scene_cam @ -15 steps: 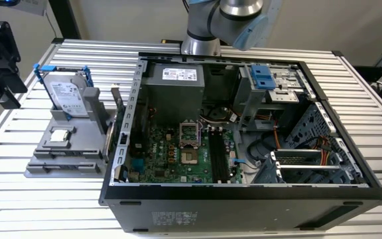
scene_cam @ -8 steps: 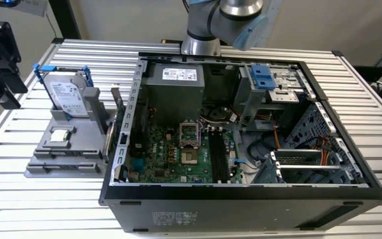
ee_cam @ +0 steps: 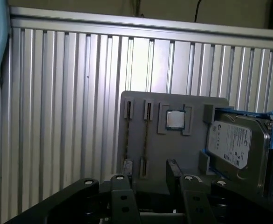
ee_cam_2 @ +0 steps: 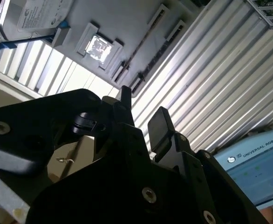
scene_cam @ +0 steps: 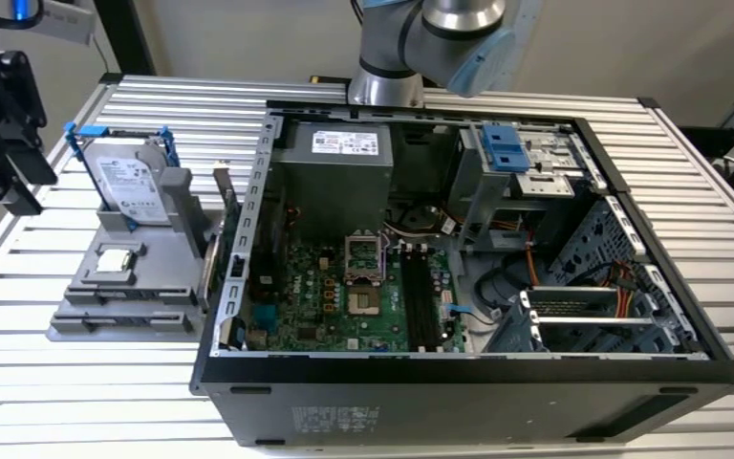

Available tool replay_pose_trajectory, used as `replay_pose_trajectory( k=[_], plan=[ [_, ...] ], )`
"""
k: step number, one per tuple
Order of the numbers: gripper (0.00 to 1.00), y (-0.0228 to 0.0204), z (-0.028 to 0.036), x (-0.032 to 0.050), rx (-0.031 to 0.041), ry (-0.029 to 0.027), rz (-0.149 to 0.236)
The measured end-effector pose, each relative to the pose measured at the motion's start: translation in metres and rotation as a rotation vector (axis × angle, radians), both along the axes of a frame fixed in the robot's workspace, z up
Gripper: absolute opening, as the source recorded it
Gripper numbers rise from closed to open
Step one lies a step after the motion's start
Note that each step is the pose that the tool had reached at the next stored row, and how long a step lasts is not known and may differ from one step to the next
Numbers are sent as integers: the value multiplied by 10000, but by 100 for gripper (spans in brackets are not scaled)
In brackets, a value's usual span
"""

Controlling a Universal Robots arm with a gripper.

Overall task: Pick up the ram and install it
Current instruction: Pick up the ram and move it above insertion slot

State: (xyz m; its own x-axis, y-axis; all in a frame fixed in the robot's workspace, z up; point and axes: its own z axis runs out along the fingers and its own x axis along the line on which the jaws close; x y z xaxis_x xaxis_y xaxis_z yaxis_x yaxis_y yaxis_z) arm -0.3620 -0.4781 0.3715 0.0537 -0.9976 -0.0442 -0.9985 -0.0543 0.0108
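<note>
1. Second wrist view: the gripper (ee_cam_2: 142, 105) hangs with its two black fingers (ee_cam_2: 160, 122) spread and nothing between them, facing the grey holder (ee_cam_2: 127, 23) on the slatted table (ee_cam_2: 211, 79)
2. The ram (ee_cam: 146, 135) stands on edge in a narrow slot of that holder, near the processor chip (ee_cam: 175, 119) and the hard drive (ee_cam: 234, 144); in the exterior view the holder sits at 9 o'clock from the open computer case (scene_cam: 469, 368)
3. The step in hand reads as the approach to the pick: the stick is untouched and the black motherboard slots (scene_cam: 420, 296) look vacant. A grasp would call for the fingers lined up across the stick's thin faces, clear of the slot walls
4. Hard to make out: the ram shows as little more than a dark line, and whether the neighbouring slot holds a second stick cannot be told. A dark block of arm hardware (scene_cam: 4, 134) at 9 o'clock in the exterior view is cut off by the frame edge
</note>
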Motion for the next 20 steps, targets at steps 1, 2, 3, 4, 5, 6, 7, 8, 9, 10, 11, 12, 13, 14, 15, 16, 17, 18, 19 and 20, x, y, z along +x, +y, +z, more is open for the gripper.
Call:
replay_pose_trajectory(
  k=[1,2,3,4,5,6,7,8,9,10,11,12,13,14,15,16,17,18,19,20],
  plan=[
    [100,0,-7,0,2,0,0],
    [100,0,-12,-2,7,2,-1],
    [100,0,-18,-2,11,1,0],
    [100,0,-26,-2,13,0,0],
    [100,0,-36,-2,13,0,0],
    [100,0,-45,-2,12,1,-2],
    [100,0,-56,-2,13,0,-7],
    [100,0,-66,-3,13,1,-21],
    [100,0,-77,-4,12,1,-41],
    [100,0,-89,-4,13,1,-59],
    [100,0,-101,-4,13,0,-74],
    [100,0,-114,-4,13,1,-90],
    [100,0,-127,-4,13,0,-110],
    [100,0,-139,-5,13,0,-131],
    [100,0,-151,-5,12,1,-155],
    [100,0,-163,-5,11,1,-172],
    [100,0,-176,-5,12,1,-188],
    [100,0,-189,-6,13,0,-203],
    [100,0,-202,-6,13,0,-214],
    [100,0,-215,-6,13,0,-222]
  ],
)
